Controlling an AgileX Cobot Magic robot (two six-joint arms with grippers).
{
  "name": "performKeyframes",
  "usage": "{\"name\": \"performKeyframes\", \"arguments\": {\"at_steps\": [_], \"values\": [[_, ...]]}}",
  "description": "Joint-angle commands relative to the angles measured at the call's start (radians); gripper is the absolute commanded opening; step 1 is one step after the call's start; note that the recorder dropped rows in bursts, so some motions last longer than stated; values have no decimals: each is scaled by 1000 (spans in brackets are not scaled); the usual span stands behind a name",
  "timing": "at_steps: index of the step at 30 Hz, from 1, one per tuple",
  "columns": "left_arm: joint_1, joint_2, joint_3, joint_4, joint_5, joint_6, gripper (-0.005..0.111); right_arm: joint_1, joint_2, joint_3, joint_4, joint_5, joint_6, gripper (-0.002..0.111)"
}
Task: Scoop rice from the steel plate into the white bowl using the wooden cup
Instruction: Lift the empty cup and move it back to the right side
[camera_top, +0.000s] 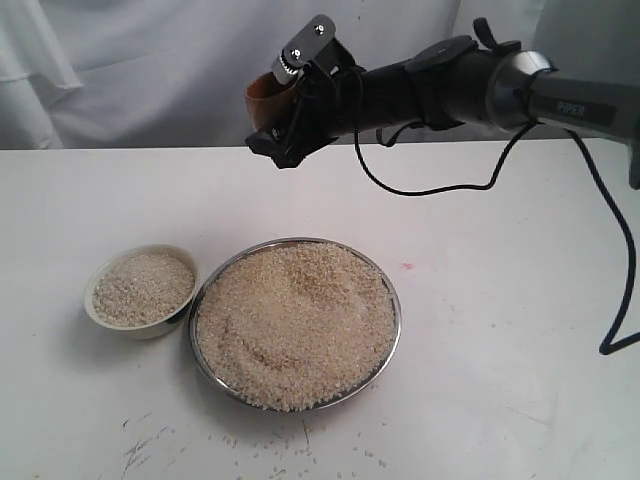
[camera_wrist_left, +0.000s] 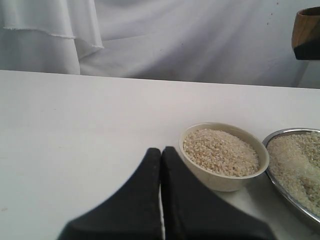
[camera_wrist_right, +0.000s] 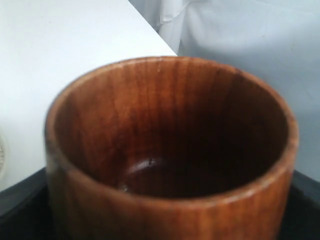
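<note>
loose grains (camera_top: 290, 455): scattered on table (camera_top: 500, 380), bottom centre of exterior view
left gripper (camera_wrist_left: 161, 155): bottom centre of left wrist view, near bowl; fingers pressed together, nothing held
plate (camera_top: 399, 318): lower centre, heaped with rice (camera_top: 295, 325)
bowl (camera_top: 150, 330): lower left, right beside plate rim, touching or not cannot tell; nearly full of rice
right gripper (camera_top: 283, 105): upper centre, clamped on cup (camera_top: 262, 97), high above table, behind plate
cup inside: empty, no grains in right wrist view
cup pointing: mouth up and to one side; long axis well off vertical; exact tilt hard to tell
step: likely next scoop
how to: lower onto heap middle, tip mouth sideways, shallow drag, level before lifting, clear of rim; pour low and slow, bowl near full
cloth (camera_top: 120, 70): white backdrop, top of frame
</note>
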Motion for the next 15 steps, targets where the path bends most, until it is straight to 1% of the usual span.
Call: {"name": "performKeyframes", "arguments": {"at_steps": [1, 4, 7, 9, 11, 15], "values": [[-2, -5, 5, -1, -6, -3, 0, -17, -21, 4, 44, 41, 42, 0], [-2, -5, 5, -1, -6, -3, 0, -17, -35, 4, -114, 25, 188, 0], [-2, -5, 5, -1, -6, -3, 0, -17, -57, 4, -357, -26, 391, 0], [-2, -5, 5, -1, -6, -3, 0, -17, -75, 4, -546, -66, 550, 0], [-2, -5, 5, -1, -6, -3, 0, -13, -95, 4, -696, -92, 691, 0], [-2, -5, 5, -1, -6, -3, 0, -13, -126, 4, -931, -172, 1017, 0]]}}
